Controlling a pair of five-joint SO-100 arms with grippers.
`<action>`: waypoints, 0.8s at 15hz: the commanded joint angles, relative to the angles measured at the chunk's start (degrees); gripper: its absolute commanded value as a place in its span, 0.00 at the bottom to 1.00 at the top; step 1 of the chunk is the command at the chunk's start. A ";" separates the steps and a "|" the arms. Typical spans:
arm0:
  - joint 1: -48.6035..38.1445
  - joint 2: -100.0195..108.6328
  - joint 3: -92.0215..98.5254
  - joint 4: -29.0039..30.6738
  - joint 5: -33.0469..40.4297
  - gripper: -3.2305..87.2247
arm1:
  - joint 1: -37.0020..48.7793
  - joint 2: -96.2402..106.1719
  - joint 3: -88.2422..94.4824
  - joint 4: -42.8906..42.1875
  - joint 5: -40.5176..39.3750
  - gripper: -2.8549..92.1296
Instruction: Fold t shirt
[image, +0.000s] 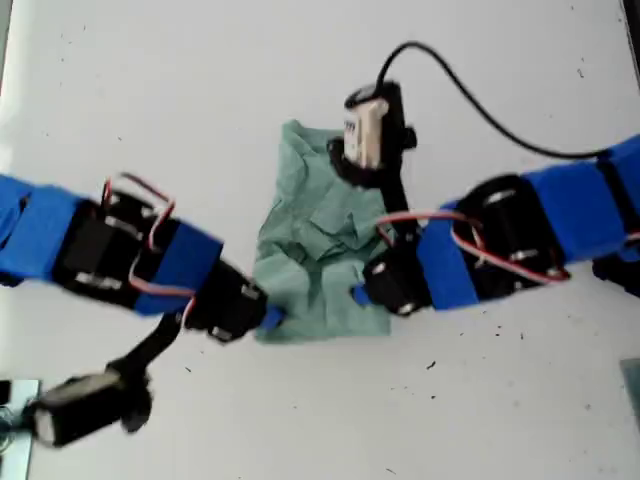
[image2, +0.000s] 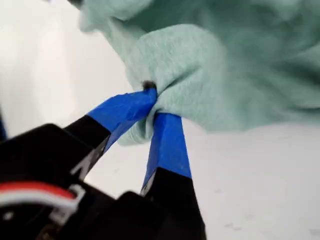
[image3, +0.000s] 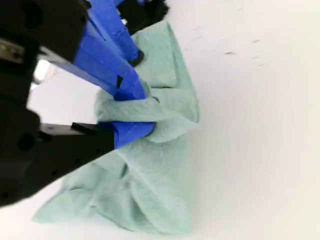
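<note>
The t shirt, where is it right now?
In the exterior view the t shirt lies bunched mid-table, pinched at its near edge between my first hand and my second hand.

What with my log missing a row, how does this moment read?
t shirt: bunched | my first gripper: shut on t shirt | my second gripper: shut on t shirt

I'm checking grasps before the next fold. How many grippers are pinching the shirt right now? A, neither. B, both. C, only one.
B: each wrist view shows blue-taped fingers closed on a bunch of the shirt, my first gripper and my second gripper alike.
</note>
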 joint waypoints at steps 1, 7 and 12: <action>-18.19 3.69 -1.93 0.44 9.58 0.03 | 16.44 6.33 1.58 0.62 -11.16 0.05; -30.85 11.69 -0.09 1.76 15.21 0.41 | 31.99 9.05 1.49 2.72 -20.57 0.43; -45.70 46.93 27.51 1.32 16.96 0.43 | 56.60 51.24 20.13 6.94 -23.03 0.34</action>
